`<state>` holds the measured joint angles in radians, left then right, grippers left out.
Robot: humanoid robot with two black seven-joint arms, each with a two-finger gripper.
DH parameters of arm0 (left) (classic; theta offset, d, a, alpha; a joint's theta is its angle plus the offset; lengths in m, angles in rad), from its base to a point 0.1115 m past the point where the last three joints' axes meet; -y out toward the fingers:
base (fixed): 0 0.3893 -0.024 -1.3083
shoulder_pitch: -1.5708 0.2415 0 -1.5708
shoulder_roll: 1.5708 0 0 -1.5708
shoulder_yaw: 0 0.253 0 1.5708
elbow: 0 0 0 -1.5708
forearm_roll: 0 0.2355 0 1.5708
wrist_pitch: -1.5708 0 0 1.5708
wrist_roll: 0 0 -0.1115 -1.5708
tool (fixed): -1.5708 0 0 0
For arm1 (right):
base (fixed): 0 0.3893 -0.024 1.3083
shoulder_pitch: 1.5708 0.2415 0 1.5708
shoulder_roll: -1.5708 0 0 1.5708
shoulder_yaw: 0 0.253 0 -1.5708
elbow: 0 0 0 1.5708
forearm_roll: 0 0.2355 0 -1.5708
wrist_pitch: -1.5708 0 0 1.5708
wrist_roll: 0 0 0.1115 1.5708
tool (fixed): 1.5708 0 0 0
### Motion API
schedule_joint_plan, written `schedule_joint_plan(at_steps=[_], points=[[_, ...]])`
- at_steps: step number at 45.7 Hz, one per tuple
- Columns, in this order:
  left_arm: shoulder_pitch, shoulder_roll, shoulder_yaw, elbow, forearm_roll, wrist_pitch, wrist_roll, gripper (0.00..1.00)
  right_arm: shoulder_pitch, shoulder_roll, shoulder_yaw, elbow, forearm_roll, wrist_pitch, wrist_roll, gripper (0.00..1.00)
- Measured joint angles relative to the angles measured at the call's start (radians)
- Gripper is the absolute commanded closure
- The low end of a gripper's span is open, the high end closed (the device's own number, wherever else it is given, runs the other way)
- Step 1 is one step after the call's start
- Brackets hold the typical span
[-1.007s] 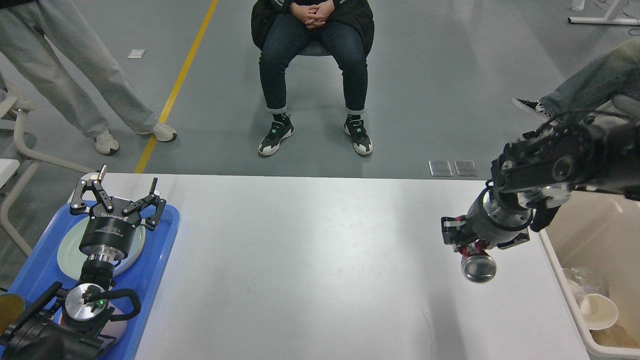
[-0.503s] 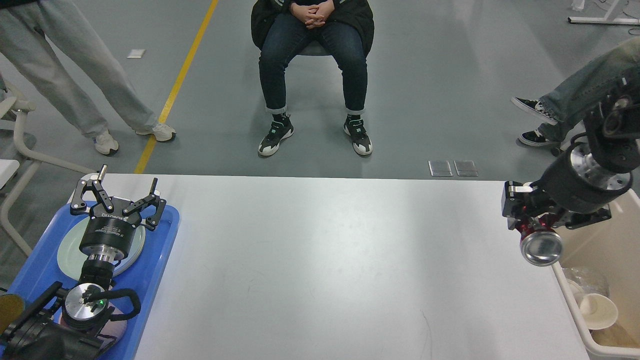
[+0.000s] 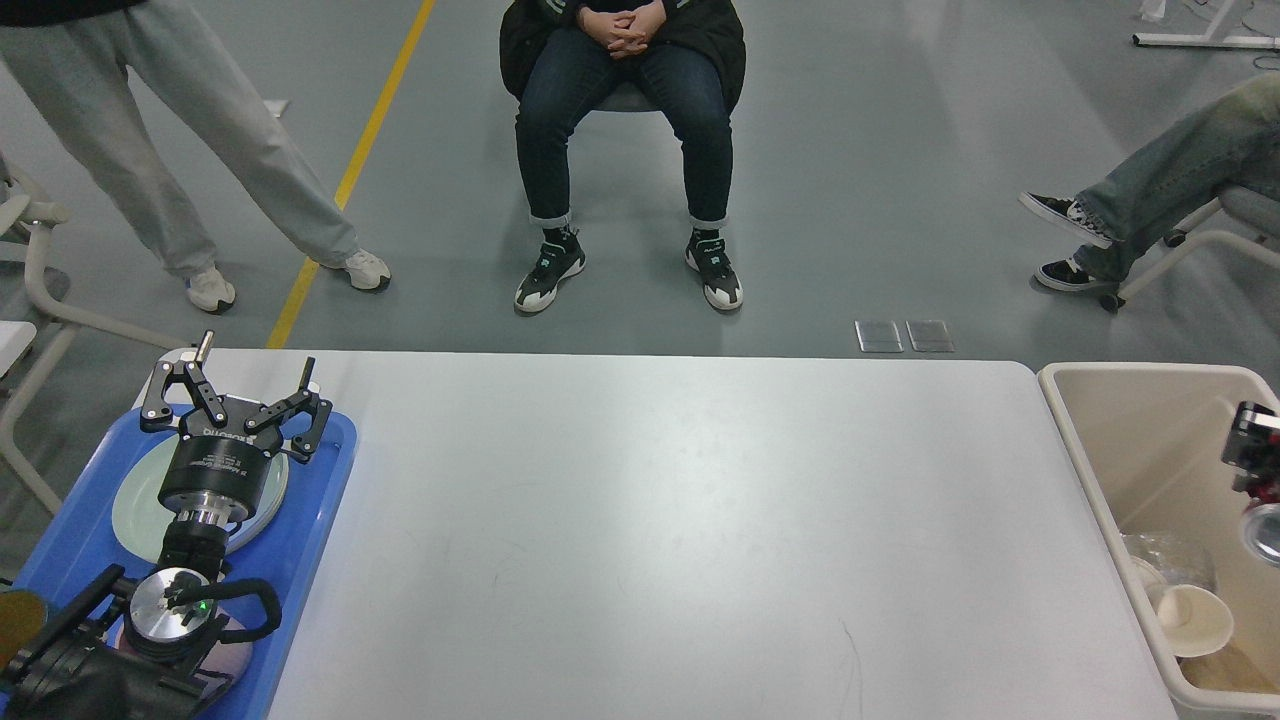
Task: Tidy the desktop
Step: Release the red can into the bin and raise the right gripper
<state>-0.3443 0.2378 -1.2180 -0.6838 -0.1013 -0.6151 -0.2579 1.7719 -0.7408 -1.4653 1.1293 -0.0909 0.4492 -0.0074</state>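
Note:
The desktop is a wide white tabletop with faint scuff marks and nothing lying on its middle. My left gripper is open and empty, held over the far end of a blue tray at the table's left end. My right gripper shows only partly at the right edge of the view, over a beige bin. It is shut on a red can whose silver end faces me.
A pale green plate lies in the blue tray under my left arm. The bin holds a paper cup and clear plastic wrap. A person sits beyond the table; another stands at the left.
My right gripper has carried the can to the right, off the tabletop and over the beige bin, nearly out of view. My left arm has not moved.

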Motion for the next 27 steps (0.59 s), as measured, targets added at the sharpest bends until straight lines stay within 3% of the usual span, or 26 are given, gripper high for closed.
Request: schedule_joint_plan(at_steps=[11,19,27], points=[[0.0,0.0,0.0,0.0,0.0,0.0,0.0,0.04,-0.551,-0.015,0.323,-0.444,-0.002,-0.036,0.001,1.0],[-0.001,0.0,0.0,0.0,0.0,0.0,0.0,0.04,-0.888,0.138,0.484,-0.732,0.007,-0.194,-0.001,1.0],[-0.001,0.0,0.0,0.0,0.0,0.0,0.0,0.04,-1.098,0.261,0.605,-0.931,0.015,-0.365,-0.01,1.0]])
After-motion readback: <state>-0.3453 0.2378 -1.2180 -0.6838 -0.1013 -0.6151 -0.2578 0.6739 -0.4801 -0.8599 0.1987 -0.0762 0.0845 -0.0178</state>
